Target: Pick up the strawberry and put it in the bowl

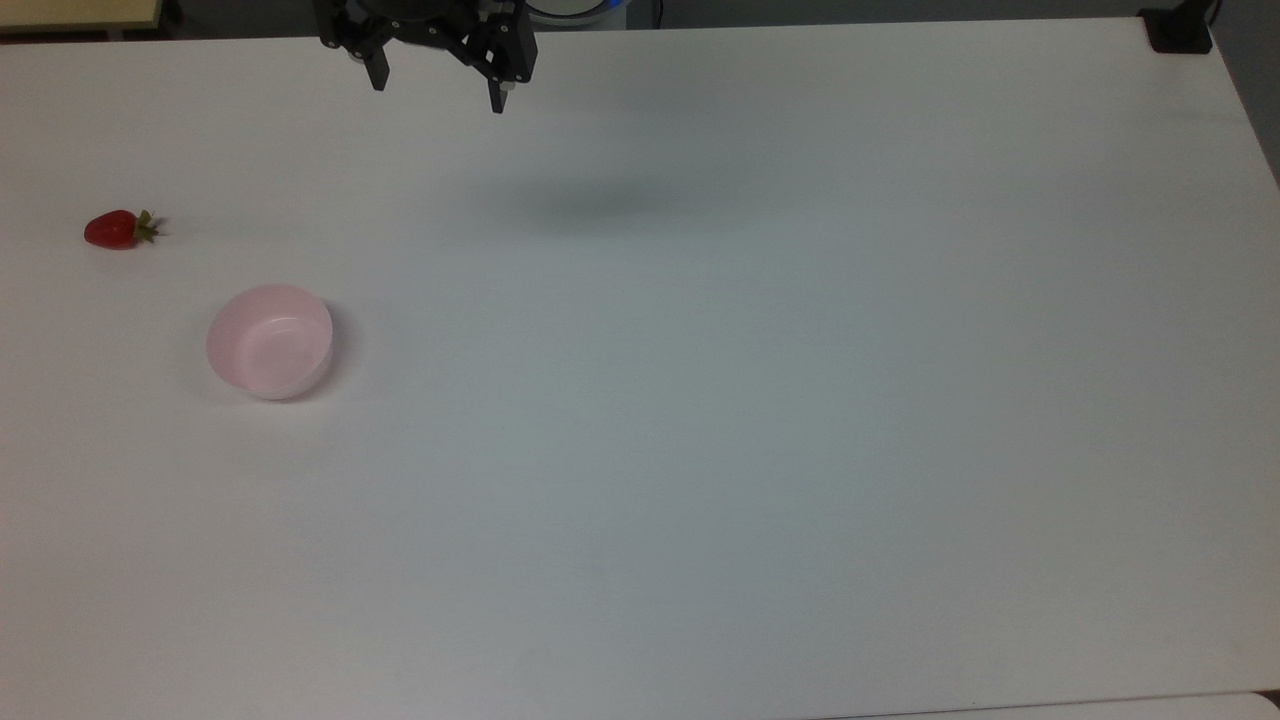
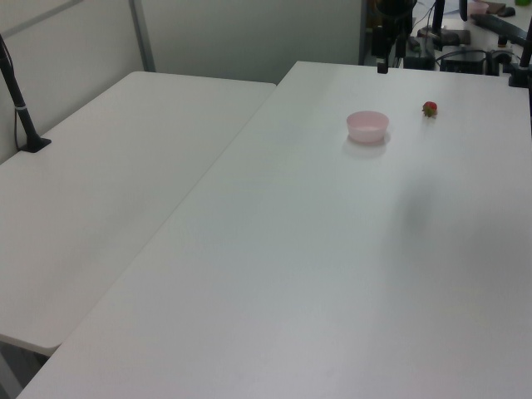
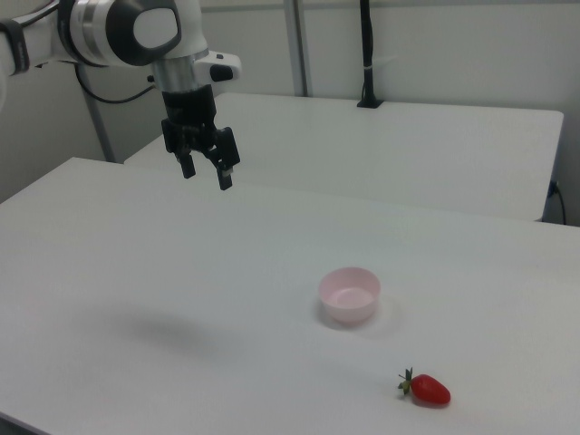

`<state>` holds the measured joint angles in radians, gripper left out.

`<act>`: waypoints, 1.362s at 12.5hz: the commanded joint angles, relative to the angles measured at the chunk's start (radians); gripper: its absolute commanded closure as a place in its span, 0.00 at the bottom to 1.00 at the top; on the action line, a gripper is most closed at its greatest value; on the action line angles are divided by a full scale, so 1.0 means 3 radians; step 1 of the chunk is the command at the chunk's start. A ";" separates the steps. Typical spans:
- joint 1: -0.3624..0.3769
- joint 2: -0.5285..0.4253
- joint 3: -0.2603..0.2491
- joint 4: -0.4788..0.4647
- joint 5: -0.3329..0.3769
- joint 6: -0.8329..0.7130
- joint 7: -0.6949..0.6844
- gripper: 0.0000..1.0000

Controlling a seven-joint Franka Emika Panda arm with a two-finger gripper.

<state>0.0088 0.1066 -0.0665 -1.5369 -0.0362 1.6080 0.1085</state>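
A small glossy red strawberry [image 1: 120, 229] lies on its side on the white table [image 1: 700, 400], near the pale pink bowl [image 1: 270, 341] but apart from it. It looks light, soft and slippery; I would pinch its broad middle gently. My gripper [image 1: 440, 95] hangs high above the table with its fingers spread, holding nothing. A second white table [image 2: 108, 191] adjoins.

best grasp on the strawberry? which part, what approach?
Likely the red body of the strawberry, taken from straight above. It lies on its side on the table, apart from the bowl, leafy cap toward the top view's right. Close the fingers across the body's short width, off the cap. The gripper is open, raised above the table.
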 commanded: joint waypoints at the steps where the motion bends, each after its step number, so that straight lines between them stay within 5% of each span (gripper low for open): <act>1: 0.0002 -0.0074 -0.0029 -0.0072 -0.0022 0.0055 -0.0065 0.00; 9: -0.0014 -0.0064 -0.0034 -0.0072 -0.0023 0.0055 -0.0192 0.00; 15: -0.0560 0.0007 -0.0034 -0.0072 -0.0017 0.0050 -0.1204 0.00; 17: -0.0907 0.0089 -0.0034 -0.0072 -0.0053 0.0090 -0.1683 0.00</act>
<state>-0.1747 0.1172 -0.0761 -1.5379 -0.0387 1.6080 -0.2514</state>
